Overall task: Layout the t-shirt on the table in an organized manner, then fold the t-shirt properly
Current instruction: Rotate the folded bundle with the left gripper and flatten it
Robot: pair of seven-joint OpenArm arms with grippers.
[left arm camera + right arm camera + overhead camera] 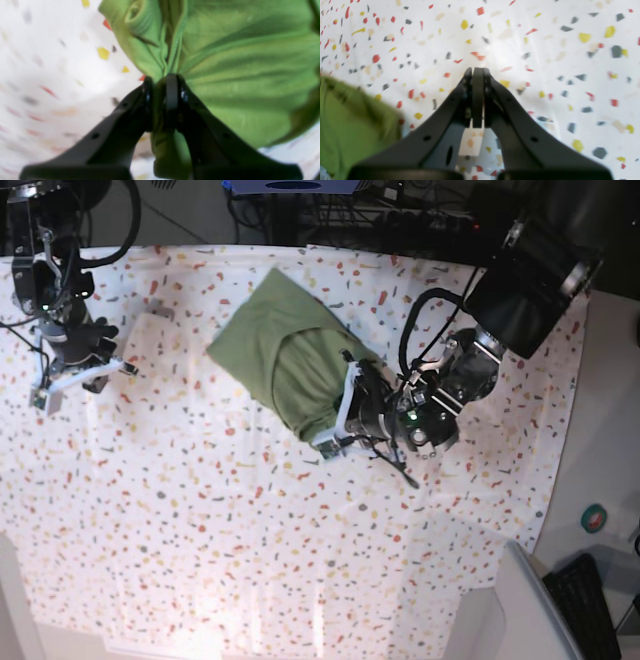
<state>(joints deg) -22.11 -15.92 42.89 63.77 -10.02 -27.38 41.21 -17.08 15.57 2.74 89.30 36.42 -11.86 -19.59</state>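
The olive-green t-shirt [285, 355] lies bunched and partly folded over on the speckled table [250, 530], a little behind its middle. My left gripper [162, 81] is shut on a gathered fold at the t-shirt's [237, 75] edge, and cloth fills the gap between its fingers. In the base view that gripper [340, 422] sits at the shirt's near-right corner. My right gripper [478, 71] is shut with nothing in it and hangs over bare table [545, 50]. It stands at the far left [85, 365], apart from the t-shirt [350, 125].
The table's right edge [560, 480] runs beside a plain grey-white surface [515, 605] with a keyboard [590, 600] at the lower right. Cables and dark equipment [400, 210] line the back edge.
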